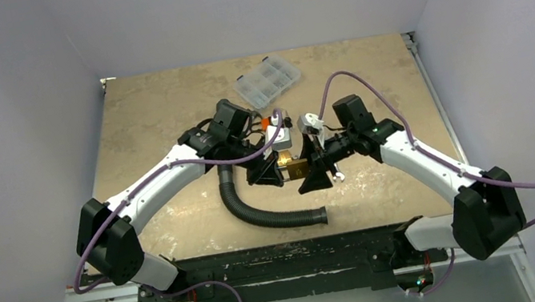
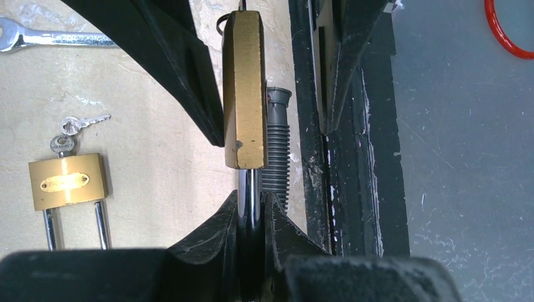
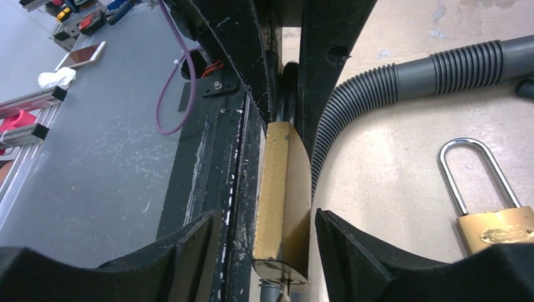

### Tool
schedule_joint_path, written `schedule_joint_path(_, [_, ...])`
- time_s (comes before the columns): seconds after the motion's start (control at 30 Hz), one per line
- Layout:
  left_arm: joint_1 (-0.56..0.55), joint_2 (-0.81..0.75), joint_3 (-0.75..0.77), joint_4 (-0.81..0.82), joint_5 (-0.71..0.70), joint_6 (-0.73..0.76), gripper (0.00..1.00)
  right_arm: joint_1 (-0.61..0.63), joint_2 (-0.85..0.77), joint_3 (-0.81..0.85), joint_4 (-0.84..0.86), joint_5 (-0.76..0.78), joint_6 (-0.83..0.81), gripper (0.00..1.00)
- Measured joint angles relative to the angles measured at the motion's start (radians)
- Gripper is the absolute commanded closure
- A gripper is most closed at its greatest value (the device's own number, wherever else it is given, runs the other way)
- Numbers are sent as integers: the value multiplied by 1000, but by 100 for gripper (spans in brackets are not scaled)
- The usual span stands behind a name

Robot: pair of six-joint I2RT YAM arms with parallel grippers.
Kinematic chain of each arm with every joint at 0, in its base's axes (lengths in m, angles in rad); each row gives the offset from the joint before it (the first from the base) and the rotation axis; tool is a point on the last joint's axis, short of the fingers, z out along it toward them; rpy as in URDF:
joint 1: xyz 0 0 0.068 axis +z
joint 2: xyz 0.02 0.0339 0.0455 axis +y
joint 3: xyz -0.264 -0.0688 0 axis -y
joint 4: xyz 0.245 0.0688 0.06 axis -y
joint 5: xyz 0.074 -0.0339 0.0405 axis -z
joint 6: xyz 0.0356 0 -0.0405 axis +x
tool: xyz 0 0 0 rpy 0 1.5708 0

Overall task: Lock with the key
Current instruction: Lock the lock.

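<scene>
Tan tabletop (image 1: 162,119) between pale walls (image 1: 0,120). At left, left gripper (image 2: 252,211) with fingers pressed onto the shackle (image 2: 250,189) of a brass padlock (image 2: 244,88), lifted at mid-table. At right, right gripper (image 3: 267,217) with fingers spread either side of its body, gaps showing. Nearby, lying flat, second padlock (image 2: 66,181) with key (image 2: 63,143) inserted.

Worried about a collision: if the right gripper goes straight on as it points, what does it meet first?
The brass padlock that the left gripper holds by its shackle; its body sits between the open fingers of the right gripper. How deep is unclear.
</scene>
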Motion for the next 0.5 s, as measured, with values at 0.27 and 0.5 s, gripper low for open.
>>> schedule_joint_path(0.27, [0,0,0,12,24,-17,100,26,-38,-56,138,-2,113,43])
schedule_joint_path(0.5, [2,0,0,17,37,-18,100,29,-68,-94,265,-10,220,43])
